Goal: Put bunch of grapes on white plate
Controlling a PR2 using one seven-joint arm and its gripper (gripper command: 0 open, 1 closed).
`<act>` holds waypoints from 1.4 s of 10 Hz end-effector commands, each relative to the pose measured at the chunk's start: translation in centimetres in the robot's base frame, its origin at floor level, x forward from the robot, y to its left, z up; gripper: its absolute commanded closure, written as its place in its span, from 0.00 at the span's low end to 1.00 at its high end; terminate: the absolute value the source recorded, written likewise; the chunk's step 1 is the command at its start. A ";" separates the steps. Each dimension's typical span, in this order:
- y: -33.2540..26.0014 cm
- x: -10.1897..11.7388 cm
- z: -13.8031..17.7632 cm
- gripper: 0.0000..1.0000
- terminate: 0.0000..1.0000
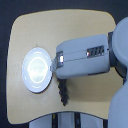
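Note:
The white plate (36, 70) lies on the light wooden table (75, 30) at the exterior view's left; it is round and glossy with a raised inner ring and nothing on it. The bunch of grapes (63, 93), a narrow dark cluster, shows just below my arm's forearm, to the right of the plate and near the table's front edge. Its upper end runs under the arm. My gripper is hidden beneath the bulky grey-white forearm (82, 59), so its fingers do not show and whether it grips the grapes cannot be told.
The robot's grey body (120, 75) fills the exterior view's right edge. The table's front edge runs close below the grapes, with light grey structures beyond it. Bare tabletop shows behind the arm.

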State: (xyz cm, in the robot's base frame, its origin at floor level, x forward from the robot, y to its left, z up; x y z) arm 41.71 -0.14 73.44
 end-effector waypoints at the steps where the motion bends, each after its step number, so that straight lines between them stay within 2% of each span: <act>1: -1.1 0.5 0.3 1.00 0.00; 11: -2.9 2.1 0.7 1.00 0.00; 14: -3.4 2.6 1.7 1.00 0.00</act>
State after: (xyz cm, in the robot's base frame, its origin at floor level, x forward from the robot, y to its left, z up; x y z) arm 43.57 -2.79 74.09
